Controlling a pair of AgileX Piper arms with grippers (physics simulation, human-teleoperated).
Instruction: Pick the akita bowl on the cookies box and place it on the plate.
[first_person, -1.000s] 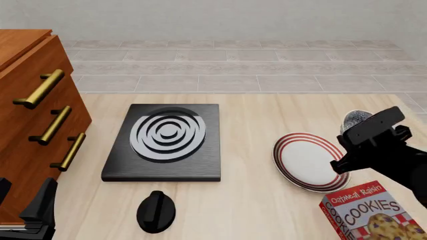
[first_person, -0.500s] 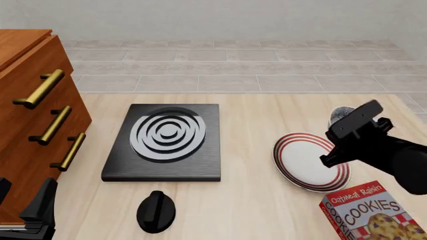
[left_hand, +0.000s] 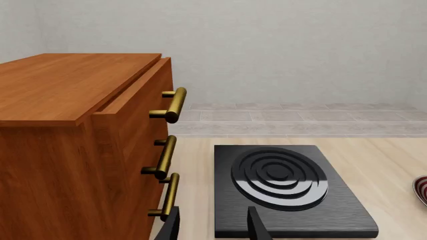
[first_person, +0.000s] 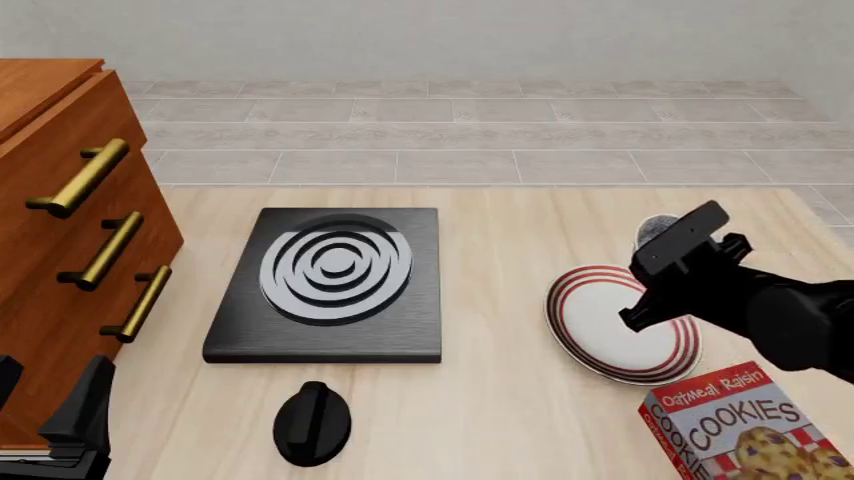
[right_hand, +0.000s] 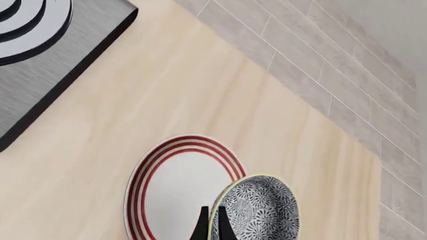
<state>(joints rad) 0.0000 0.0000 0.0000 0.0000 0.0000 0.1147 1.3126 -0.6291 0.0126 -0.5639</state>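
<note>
1. The right gripper (right_hand: 212, 226) is closed on the akita bowl (right_hand: 257, 210); in the right wrist view its two dark fingers pinch the bowl's rim on the side toward the plate.
2. The bowl is off the cookies box (first_person: 747, 425) and in the air. In the front view only a sliver of it (first_person: 654, 232) shows behind the gripper (first_person: 650, 268), above the far-right part of the plate (first_person: 587, 335).
3. Key relation: in the right wrist view the bowl overlaps one edge of the plate (right_hand: 175, 190) and partly hangs past it, so its centre appears offset from the plate's centre. Judgement: the carry needs to go further left and nearer before lowering.
4. The bowl is round, so it has no long axis. Its speckled inside faces the wrist camera; I cannot tell how far it is tilted.
5. The left gripper (left_hand: 212, 227) is open and empty, low at the near-left beside the wooden drawer cabinet (left_hand: 80, 150), facing the black slab (left_hand: 293, 200). It lies well apart from the plate; the right arm is the nearer one.
6. The black knob (first_person: 311, 422) sits near, clear of the route.
</note>
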